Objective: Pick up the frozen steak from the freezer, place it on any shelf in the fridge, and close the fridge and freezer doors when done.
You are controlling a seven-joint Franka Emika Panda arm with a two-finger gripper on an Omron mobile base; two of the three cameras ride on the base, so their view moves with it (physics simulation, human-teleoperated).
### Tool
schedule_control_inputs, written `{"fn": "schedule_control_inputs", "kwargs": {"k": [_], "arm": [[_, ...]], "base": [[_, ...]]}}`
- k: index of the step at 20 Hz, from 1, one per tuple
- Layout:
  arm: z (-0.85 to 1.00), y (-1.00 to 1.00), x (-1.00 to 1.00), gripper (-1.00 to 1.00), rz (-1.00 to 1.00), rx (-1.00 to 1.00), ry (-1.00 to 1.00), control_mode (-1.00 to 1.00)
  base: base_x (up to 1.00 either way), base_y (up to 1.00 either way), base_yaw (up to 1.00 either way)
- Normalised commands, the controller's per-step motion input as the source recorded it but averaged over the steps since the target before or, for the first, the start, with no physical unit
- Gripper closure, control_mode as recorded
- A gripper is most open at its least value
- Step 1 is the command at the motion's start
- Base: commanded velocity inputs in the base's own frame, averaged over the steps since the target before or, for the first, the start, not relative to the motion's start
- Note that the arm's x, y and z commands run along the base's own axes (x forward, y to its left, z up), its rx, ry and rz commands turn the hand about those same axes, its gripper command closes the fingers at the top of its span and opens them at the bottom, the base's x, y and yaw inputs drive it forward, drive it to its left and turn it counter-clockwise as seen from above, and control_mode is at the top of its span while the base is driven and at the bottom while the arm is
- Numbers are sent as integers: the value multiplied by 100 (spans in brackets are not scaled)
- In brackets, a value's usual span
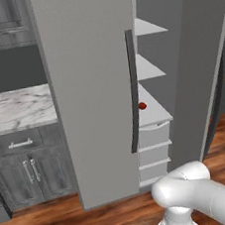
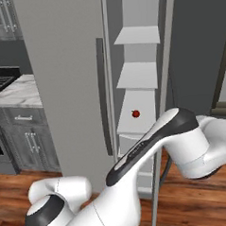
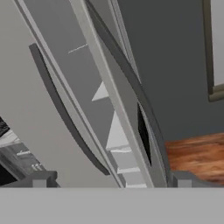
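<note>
Your end effector (image 3: 112,180) is wide apart, holding nothing. You see a small red thing (image 1: 142,106) near the middle of the shelf.

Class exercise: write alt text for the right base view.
A tall grey fridge stands ajar, showing white shelves with a small red item on the lowest. The white robot arm crosses the foreground above a wooden floor.
</note>
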Motion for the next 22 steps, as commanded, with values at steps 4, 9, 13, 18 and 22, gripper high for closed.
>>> {"fn": "schedule_control_inputs", "kwargs": {"k": [4, 9, 13, 18, 22], "arm": [[-30, -21, 37, -100, -3, 0, 0, -100], [-27, -30, 30, -100, -2, 0, 0, -100], [-33, -35, 31, -100, -2, 0, 0, -100], [-27, -40, 29, -100, -5, 0, 0, -100], [-2, -18, 48, -100, -2, 0, 0, -100]], "base": [[0, 0, 0], [0, 0, 0], [0, 0, 0], [0, 0, 0], [0, 0, 0]]}}
